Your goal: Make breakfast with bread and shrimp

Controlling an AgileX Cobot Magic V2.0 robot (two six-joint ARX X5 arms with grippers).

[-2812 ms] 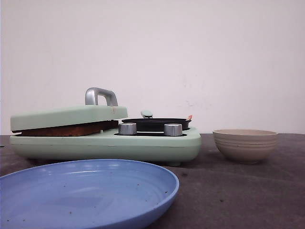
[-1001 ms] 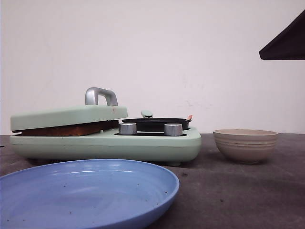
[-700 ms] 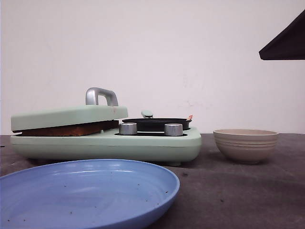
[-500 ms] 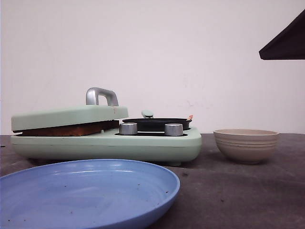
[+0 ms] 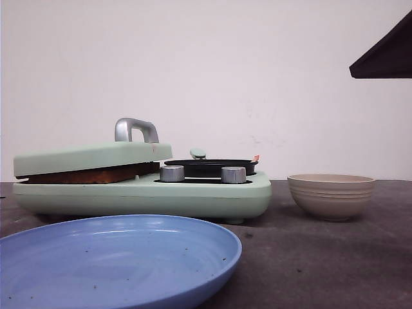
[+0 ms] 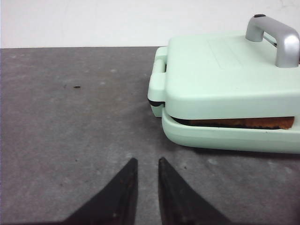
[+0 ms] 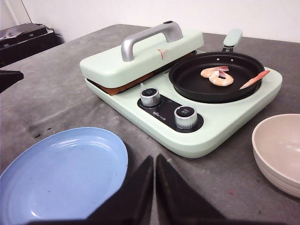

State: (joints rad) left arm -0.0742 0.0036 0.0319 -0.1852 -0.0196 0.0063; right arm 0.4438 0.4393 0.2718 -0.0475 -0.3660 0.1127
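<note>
The bread shows only as a toasted brown edge (image 5: 90,175) in the gap under the shut lid of the mint-green breakfast maker (image 5: 193,193). It also shows in the left wrist view (image 6: 239,123) and the right wrist view (image 7: 119,87). The shrimp (image 7: 218,76) lie in the black pan (image 7: 187,82) on the maker's right half; a pink tip (image 5: 255,158) peeks over the pan rim. My left gripper (image 6: 147,160) is empty, with a narrow gap between the fingers, above the table beside the lid's hinge end. My right gripper (image 7: 153,159) is shut and empty, held up at the right.
A blue plate (image 5: 116,257) lies in front of the maker, also in the right wrist view (image 7: 61,168). A beige bowl (image 5: 331,193) stands to the maker's right. The lid has a grey handle (image 5: 135,129). A dark part of the right arm (image 5: 386,58) hangs at the upper right.
A dark part of the right arm has come into the front view's upper right corner. Over the last second it has stayed nearly still. Maker, plate and bowl have not moved.
</note>
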